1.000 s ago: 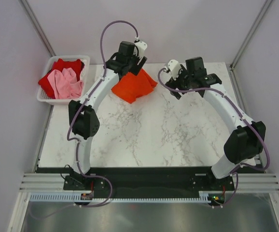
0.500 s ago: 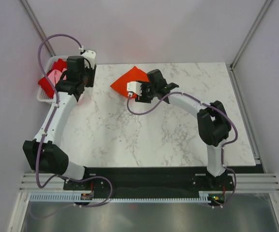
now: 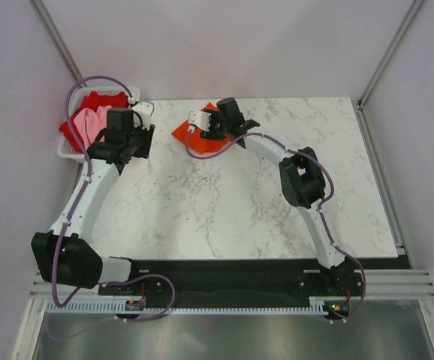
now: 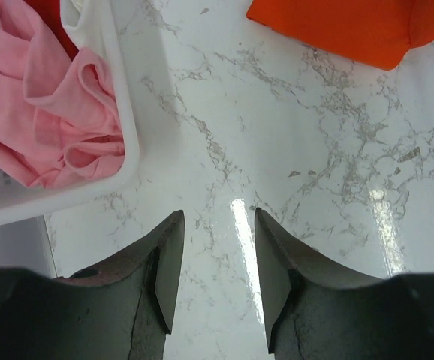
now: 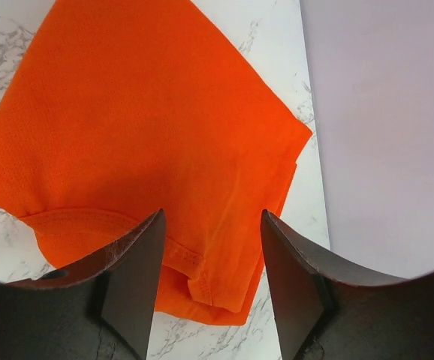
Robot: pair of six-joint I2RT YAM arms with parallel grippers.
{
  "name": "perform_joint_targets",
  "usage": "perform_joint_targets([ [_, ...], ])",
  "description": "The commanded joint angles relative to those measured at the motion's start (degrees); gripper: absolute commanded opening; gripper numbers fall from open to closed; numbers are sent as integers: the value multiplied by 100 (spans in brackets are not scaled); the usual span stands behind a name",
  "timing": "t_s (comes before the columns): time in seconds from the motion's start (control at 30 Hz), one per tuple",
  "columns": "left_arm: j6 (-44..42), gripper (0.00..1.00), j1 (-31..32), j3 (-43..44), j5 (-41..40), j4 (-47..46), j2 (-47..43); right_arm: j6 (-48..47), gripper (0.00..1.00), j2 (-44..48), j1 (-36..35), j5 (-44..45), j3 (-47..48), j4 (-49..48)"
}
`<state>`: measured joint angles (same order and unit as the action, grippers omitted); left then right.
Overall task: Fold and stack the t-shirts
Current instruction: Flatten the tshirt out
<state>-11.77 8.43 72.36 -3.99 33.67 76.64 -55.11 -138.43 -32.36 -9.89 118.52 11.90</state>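
A folded bright orange-red t-shirt (image 3: 185, 133) (image 5: 142, 127) lies flat on the marble near the back edge. My right gripper (image 3: 218, 126) (image 5: 211, 216) hovers open over its hemmed corner, nothing between the fingers. The pale pink t-shirt (image 3: 89, 124) (image 4: 44, 112) and the deeper red t-shirt (image 3: 104, 100) (image 4: 48, 11) lie crumpled in the white basket (image 3: 70, 154) (image 4: 123, 112). My left gripper (image 3: 133, 142) (image 4: 217, 217) is open above bare marble just right of the basket. The orange-red t-shirt (image 4: 352, 26) shows at the top right of the left wrist view.
The basket stands at the table's back left corner, partly over the edge. Grey walls close in the back and both sides. My right arm arches across the middle of the marble table (image 3: 224, 202).
My left arm has swung from the orange-red t-shirt to beside the basket, its jaws narrower. My right arm has crossed left and now sits over that shirt, which lies flatter and squarer.
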Motion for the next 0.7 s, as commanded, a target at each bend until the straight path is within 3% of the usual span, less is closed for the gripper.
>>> perform_joint_targets([
  [0.0, 193, 50, -51, -73, 144, -133, -150, -35, 62, 52, -7, 136, 216, 58],
  [0.37, 316, 52, -175, 165, 337, -177, 193, -333, 65, 1002, 151, -4, -1031, 154],
  [0.67, 289, 53, -183, 217, 302, -185, 246, -96, 63, 396, 177, 172, -278, 155],
])
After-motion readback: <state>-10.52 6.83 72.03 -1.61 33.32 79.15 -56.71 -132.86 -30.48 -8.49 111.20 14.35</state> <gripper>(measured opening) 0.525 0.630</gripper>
